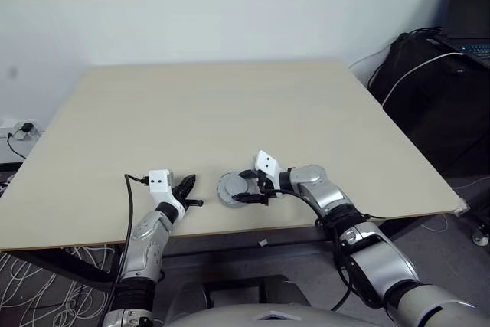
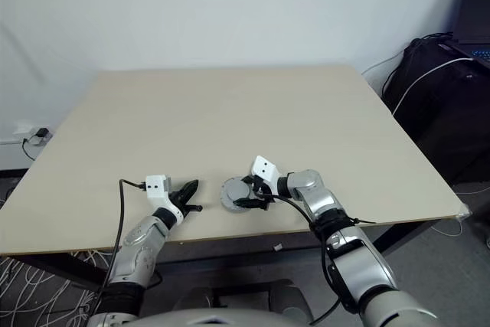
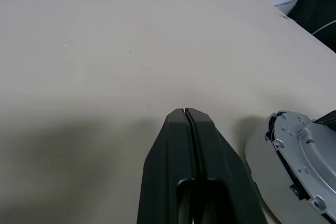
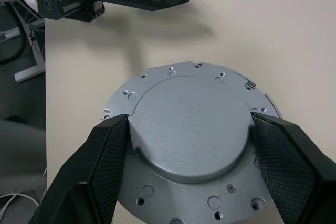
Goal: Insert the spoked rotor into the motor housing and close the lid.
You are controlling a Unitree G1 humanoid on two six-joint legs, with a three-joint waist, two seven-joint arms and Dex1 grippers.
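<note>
1 grey lid (image 4: 191,129) sits between right pincer's (image 4: 189,166) spread fingers; left pincer (image 3: 186,116) clenched empty.

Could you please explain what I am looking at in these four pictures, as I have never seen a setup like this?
A two-armed humanoid robot stands at a pale wooden table. Two pictures come from cameras in its head, looking down over its arms; the other two come from a camera on each wrist. The left gripper is shut and holds nothing. The right gripper has its two black fingers on either side of a grey metal disc, a raised round cap on a wider plate with holes, which rests near the table's front edge.
</note>
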